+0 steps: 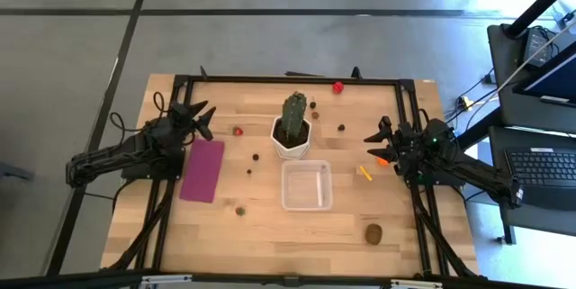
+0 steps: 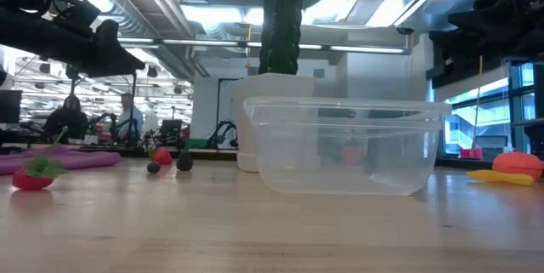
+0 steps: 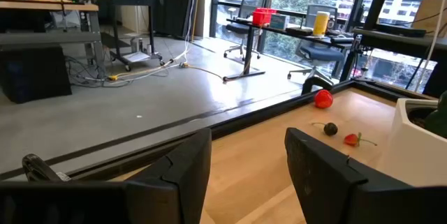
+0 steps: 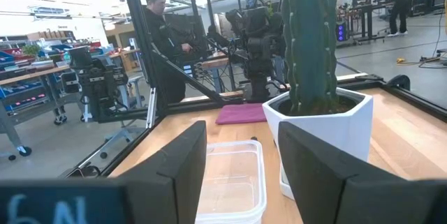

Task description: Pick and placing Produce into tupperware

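The clear tupperware [image 1: 306, 185] stands on its base at the table's middle, in front of the cactus pot; it also fills the middle of the low view [image 2: 344, 150]. Produce lies scattered on the wood: a strawberry [image 1: 238, 130], a red piece [image 1: 337, 87] at the far edge, dark pieces [image 1: 341, 128] [image 1: 256, 156], a brown piece [image 1: 373, 231] near the front, and an orange piece [image 1: 382, 158] with a yellow one [image 1: 364, 173]. My left gripper [image 1: 209, 120] hangs open above the table's left part, beyond the magenta rectangle. My right gripper [image 1: 370, 145] is open at the right, high above the table near the orange piece.
A green cactus in a white pot [image 1: 292, 136] stands just beyond the tupperware. A flat magenta rectangle [image 1: 202, 170] lies at the left. A black frame [image 1: 288, 78] edges the table. A person [image 4: 157, 35] stands in the room beyond the table's left side.
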